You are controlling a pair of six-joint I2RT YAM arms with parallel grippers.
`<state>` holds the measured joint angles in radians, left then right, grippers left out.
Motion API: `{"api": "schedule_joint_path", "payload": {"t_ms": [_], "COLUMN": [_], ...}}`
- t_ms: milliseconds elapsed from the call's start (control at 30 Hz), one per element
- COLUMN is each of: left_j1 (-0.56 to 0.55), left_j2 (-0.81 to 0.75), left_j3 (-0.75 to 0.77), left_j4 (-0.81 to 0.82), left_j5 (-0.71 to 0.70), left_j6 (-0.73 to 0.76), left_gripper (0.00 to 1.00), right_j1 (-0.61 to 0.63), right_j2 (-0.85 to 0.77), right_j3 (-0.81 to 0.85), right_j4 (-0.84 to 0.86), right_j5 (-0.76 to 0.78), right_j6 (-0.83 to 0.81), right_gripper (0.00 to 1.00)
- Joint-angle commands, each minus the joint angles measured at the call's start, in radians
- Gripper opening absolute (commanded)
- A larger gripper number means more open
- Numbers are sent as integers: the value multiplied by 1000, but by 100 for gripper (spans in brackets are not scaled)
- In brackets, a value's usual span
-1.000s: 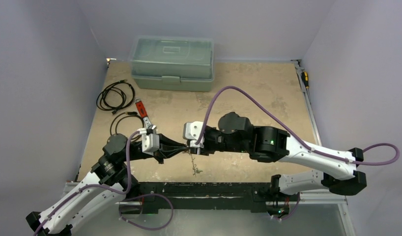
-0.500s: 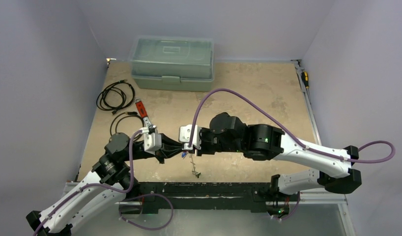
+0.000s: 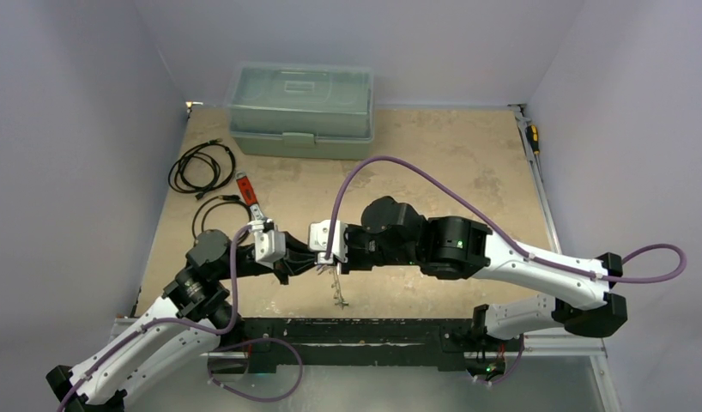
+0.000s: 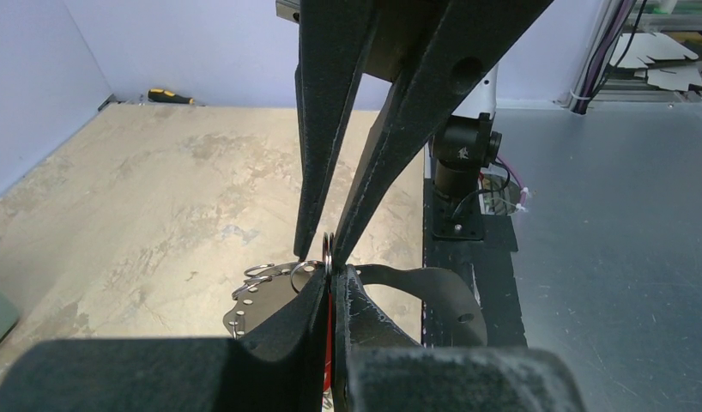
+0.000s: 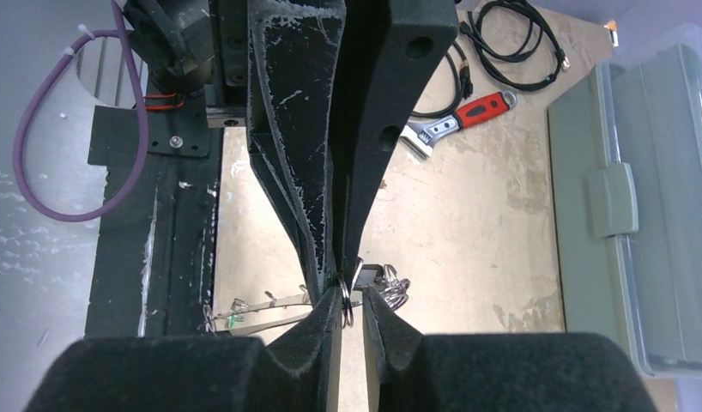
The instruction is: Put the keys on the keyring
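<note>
My left gripper (image 4: 330,279) is shut on the keyring (image 4: 328,249), a thin silver ring seen edge-on, standing up out of its fingertips. A strip of red shows lower between its pads. My right gripper (image 5: 352,300) faces it tip to tip, open by a narrow gap. The keyring (image 5: 344,296) stands in that gap against the left pad and clear of the right one. In the top view both grippers (image 3: 311,268) (image 3: 329,264) meet above the table's near edge. Keys (image 3: 338,296) dangle below them on a perforated metal strip (image 4: 257,300) with small rings.
A grey-green lidded box (image 3: 300,112) stands at the back. Coiled black cables (image 3: 202,167) and a red-handled wrench (image 3: 249,197) lie at the left. A yellow-and-black screwdriver (image 3: 532,137) rests by the right wall. The black base rail (image 3: 356,330) runs just below the grippers.
The right arm has tilted slightly while its fingers straddle the keyring, and its jaws have narrowed. The left gripper stays shut and has barely shifted. The hanging keys moved slightly left.
</note>
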<state>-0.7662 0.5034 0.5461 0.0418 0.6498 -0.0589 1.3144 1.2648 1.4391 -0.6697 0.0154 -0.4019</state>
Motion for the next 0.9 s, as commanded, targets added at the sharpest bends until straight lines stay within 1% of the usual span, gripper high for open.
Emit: {"api": "schedule_joint_path", "payload": {"t_ms": [0,133,267,333,400,500,667,767,867], "left_j1": [1,1,0,0,0,1,1,1,1], "left_j2": [1,7,7,1,-9,-22,-49,-59,-65], "left_j3": [45,45,47,47,48,52,55,54,55], "left_j4": [52,52,47,46,44,35,29,27,27], "left_j5": [-1,-5,-14,-20,-26,-41,-79,-89,-88], "left_j6": [10,9,11,11,15,24,31,33,35], "left_gripper": [0,0,0,0,0,1,18,19,19], "right_j1": [2,2,2,2,2,2,2,2,2], "right_j2": [13,41,63,49,17,-45,-131,-186,-228], "right_j3": [38,47,47,23,-18,-108,-263,-333,-376], "right_j4": [36,21,5,31,94,234,460,561,616], "right_j5": [-14,-35,-53,-57,-90,-112,-108,-107,-125], "right_j6": [-13,-14,-14,-14,-7,26,61,88,116], "right_gripper": [15,0,0,0,0,0,0,0,0]}}
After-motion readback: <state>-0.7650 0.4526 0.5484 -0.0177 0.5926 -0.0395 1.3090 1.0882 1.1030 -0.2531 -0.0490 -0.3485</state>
